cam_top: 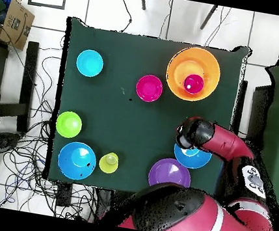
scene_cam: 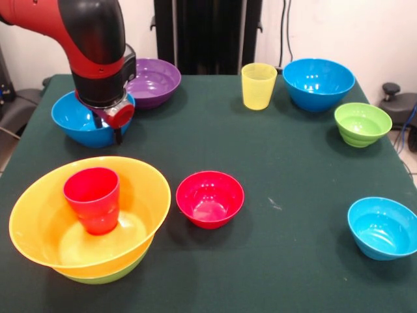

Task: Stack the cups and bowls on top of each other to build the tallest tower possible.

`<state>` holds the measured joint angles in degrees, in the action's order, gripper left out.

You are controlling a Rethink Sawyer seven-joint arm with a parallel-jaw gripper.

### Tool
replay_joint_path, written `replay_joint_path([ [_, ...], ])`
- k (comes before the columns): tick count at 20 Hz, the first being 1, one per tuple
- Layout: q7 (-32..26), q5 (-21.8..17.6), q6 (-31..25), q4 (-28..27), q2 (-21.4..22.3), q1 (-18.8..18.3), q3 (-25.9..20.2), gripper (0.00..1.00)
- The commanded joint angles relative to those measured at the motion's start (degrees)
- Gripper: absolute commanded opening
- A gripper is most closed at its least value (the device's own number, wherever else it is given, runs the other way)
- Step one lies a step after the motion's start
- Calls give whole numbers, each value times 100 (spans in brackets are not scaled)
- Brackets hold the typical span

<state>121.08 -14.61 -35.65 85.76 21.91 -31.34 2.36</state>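
Nearest the camera in the front view, at the near left corner of the table (scene_cam: 273, 169), stands the tower (scene_cam: 91, 225): a large orange bowl (scene_cam: 39, 228) nested over a lime-green bowl (scene_cam: 104, 276), of which only a sliver of rim shows, with a red cup (scene_cam: 93, 199) standing upright inside. Just beside it, toward the middle of the near edge, sits a small red bowl (scene_cam: 210, 198). A small blue bowl (scene_cam: 383, 227) lies by the near right corner, and a ribbed green bowl (scene_cam: 362, 123) along the right edge.

By the far edge stand a yellow cup (scene_cam: 258, 85) and a medium blue bowl (scene_cam: 318, 83) near each other, and a purple bowl (scene_cam: 153, 81) at the far left. The second medium blue bowl (scene_cam: 85, 119) lies by the left edge, partly hidden by the arm.

The gripper (scene_cam: 116, 124) hangs over this blue bowl's near rim. It is spread open.

All the pieces look like light, stiff, glossy plastic, so probably slippery and apt to slide or tip when nudged. A bowl seems best pinched across its rim wall, one finger inside and one outside; a cup near its lip.
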Motion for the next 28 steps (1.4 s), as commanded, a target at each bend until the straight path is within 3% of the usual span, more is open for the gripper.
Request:
replay_joint_path([
  [1,-415,-232,-43,232,-69,42,-568,100],
  [4,-315,-209,261,272,-140,-18,-636,100],
  [16,-424,-254,200,223,-168,-54,-643,100],
  [22,-188,-496,585,222,-142,187,-371,100],
  [28,-216,-423,342,283,-97,223,-398,100],
])
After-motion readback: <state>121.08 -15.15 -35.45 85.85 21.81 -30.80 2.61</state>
